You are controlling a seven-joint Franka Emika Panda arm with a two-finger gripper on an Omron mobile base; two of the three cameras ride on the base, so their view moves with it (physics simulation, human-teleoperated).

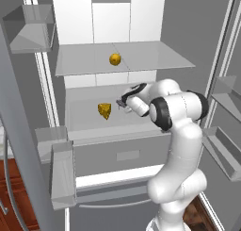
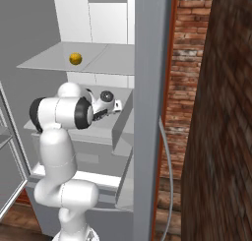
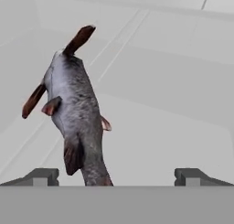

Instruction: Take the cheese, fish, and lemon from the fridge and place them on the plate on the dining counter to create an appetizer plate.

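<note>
Closest to the hand camera: fish (image 3: pixel 75 113), grey body with reddish-brown fins and tail, lying on the white fridge floor, running from upper left down toward the bottom edge between the two fingertips (image 3: pixel 40 176). Gripper (image 3: pixel 116 176) spread wide, jaws well apart, nothing clamped; fish nearer the left tip than the right, whether touching cannot be told.

Left to right in the left base view: open door on the left with clear bins; fridge (image 1: pixel 70 18) interior white, glass shelves inside. Lemon (image 1: pixel 115 59) on the upper glass shelf, roughly mid-width. Cheese (image 1: pixel 104 110) on the shelf below, a yellow-orange wedge with holes, left of the gripper (image 1: pixel 121 103). Arm (image 1: pixel 176 131) rising from lower right, elbow bent, wrist reaching in over that lower shelf (fish itself hidden behind the hand). Right-hand door with more bins further right.

Left to right in the right base view: arm (image 2: pixel 59 136) at lower left, wrist (image 2: pixel 103 105) pushed into the fridge at lower-shelf level, fingers hidden behind the hand. Lemon (image 2: pixel 75 58) above on the upper shelf, well apart from the hand. Grey door edge (image 2: pixel 150 112) upright through the middle, then a brick wall (image 2: pixel 189 63), then a dark brown panel (image 2: pixel 221 136) at far right.
</note>
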